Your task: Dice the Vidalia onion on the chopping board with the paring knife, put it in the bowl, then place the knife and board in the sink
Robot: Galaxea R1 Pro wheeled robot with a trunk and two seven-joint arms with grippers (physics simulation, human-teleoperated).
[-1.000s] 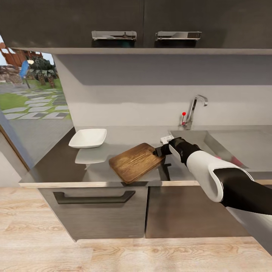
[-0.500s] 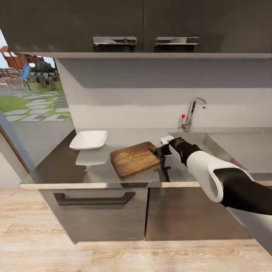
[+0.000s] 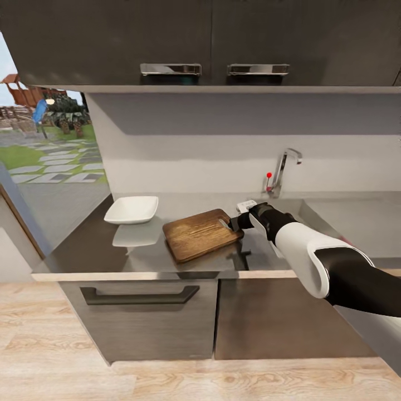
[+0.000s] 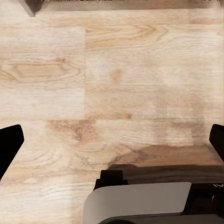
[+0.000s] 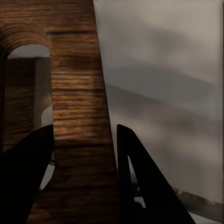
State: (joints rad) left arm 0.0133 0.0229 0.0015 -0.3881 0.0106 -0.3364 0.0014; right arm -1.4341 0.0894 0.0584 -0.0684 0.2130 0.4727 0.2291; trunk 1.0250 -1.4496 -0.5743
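The brown wooden chopping board (image 3: 197,234) hangs tilted a little above the grey countertop (image 3: 83,245), casting a shadow under it. My right gripper (image 3: 234,223) is shut on its right end, by the slot hole. In the right wrist view the board's edge (image 5: 79,107) runs between the two dark fingers (image 5: 140,182) of that gripper (image 5: 84,154). The white bowl (image 3: 133,209) sits left of the board. The sink (image 3: 356,220) with its chrome tap (image 3: 281,170) lies to the right, partly behind my forearm. The onion and the paring knife are out of view. My left gripper (image 4: 112,140) is open over the wooden floor.
Dark wall cabinets (image 3: 211,33) hang above the counter. A drawer handle (image 3: 139,294) and cabinet fronts sit below the pale front edge. A window (image 3: 44,145) opens at the left. Bare worktop lies between the bowl and the front edge.
The head view has shifted slightly. The board's near corner has swung up and back a little in the right gripper, which keeps its hold.
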